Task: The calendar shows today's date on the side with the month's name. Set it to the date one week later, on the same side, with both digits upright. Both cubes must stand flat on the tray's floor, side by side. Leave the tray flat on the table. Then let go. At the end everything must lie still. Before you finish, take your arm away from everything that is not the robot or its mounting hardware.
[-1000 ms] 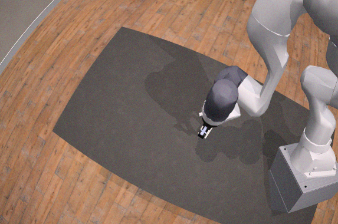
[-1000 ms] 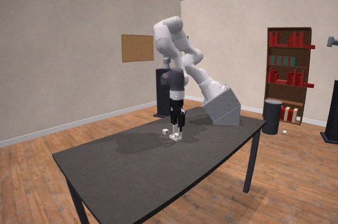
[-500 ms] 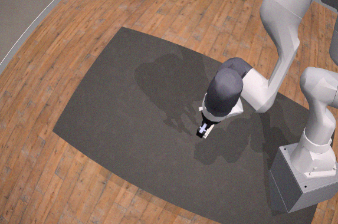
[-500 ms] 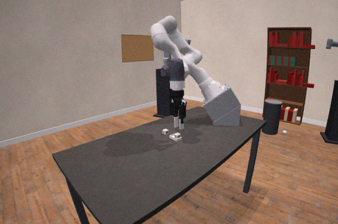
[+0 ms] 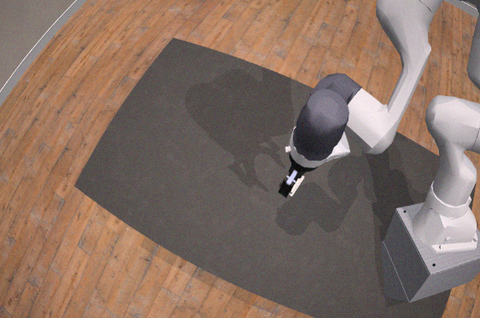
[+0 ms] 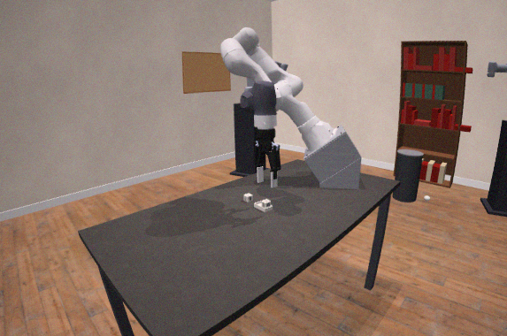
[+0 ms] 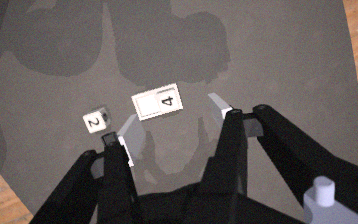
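The white tray (image 6: 262,209) (image 7: 147,106) rests on the table. One white cube (image 6: 266,202) (image 7: 168,101) stands in one end of it, the right end in the wrist view, with a 4 on top; the tray's other half is empty. The other white cube (image 6: 248,197) (image 7: 94,121) lies on the table beside the tray, off its left end in the wrist view, with a 2 on top. My gripper (image 5: 291,189) (image 6: 267,177) (image 7: 175,115) is open and empty, above the tray, fingers pointing down. The tray and cubes are hidden in the top view. The month side cannot be made out.
The dark table (image 5: 152,146) (image 6: 214,265) carries the arm's grey base block (image 5: 433,251) (image 6: 335,164) at one end. Shadows of the arm fall around the tray. A bin (image 6: 409,177) and a bookshelf stand on the floor beyond the table.
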Action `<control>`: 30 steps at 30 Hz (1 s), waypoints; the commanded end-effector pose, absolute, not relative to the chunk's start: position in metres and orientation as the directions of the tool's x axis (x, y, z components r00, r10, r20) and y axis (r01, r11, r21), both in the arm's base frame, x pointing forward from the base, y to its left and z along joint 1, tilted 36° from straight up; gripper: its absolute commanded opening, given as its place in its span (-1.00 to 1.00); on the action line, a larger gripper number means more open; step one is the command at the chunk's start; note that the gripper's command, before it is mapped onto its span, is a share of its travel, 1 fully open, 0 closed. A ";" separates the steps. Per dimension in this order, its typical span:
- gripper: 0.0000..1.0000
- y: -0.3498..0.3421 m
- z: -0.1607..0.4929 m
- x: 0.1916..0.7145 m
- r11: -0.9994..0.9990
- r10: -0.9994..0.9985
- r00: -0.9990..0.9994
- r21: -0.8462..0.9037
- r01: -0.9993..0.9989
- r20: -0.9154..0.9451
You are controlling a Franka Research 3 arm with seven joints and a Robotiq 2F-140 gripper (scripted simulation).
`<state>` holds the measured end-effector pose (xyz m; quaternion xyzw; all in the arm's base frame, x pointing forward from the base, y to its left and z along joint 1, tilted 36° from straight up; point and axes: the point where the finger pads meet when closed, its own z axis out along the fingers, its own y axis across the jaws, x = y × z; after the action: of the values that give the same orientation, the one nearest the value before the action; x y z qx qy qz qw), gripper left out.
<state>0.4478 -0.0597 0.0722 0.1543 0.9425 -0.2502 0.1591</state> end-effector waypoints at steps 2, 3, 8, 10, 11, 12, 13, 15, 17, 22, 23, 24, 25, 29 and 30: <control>1.00 -0.067 0.076 0.442 0.813 0.210 -0.902 -0.445 0.376 -0.378; 1.00 -0.067 0.076 0.442 0.813 0.210 -0.902 -0.445 0.376 -0.378; 1.00 -0.067 0.076 0.442 0.813 0.210 -0.902 -0.445 0.376 -0.378; 1.00 -0.067 0.076 0.442 0.813 0.210 -0.902 -0.445 0.376 -0.378; 1.00 -0.067 0.076 0.442 0.813 0.210 -0.902 -0.445 0.376 -0.378; 1.00 -0.067 0.076 0.442 0.813 0.210 -0.902 -0.445 0.376 -0.378; 1.00 -0.067 0.076 0.442 0.813 0.210 -0.902 -0.445 0.376 -0.378; 1.00 -0.067 0.076 0.442 0.813 0.210 -0.902 -0.445 0.376 -0.378; 1.00 -0.066 0.076 0.443 0.816 0.207 -0.904 -0.443 0.371 -0.375; 1.00 -0.066 0.076 0.443 0.826 0.171 -0.920 -0.458 0.330 -0.354; 1.00 -0.066 0.076 0.443 0.826 0.171 -0.920 -0.458 0.330 -0.354; 1.00 -0.066 0.076 0.443 0.826 0.171 -0.920 -0.458 0.330 -0.354; 1.00 -0.067 0.075 0.443 0.830 0.154 -0.926 -0.464 0.310 -0.344; 1.00 -0.069 0.075 0.442 0.846 0.041 -0.961 -0.502 0.179 -0.274; 1.00 -0.069 0.075 0.441 0.847 0.016 -0.966 -0.509 0.150 -0.259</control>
<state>0.4422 -0.0661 0.0752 0.1171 0.9458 -0.2641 0.1480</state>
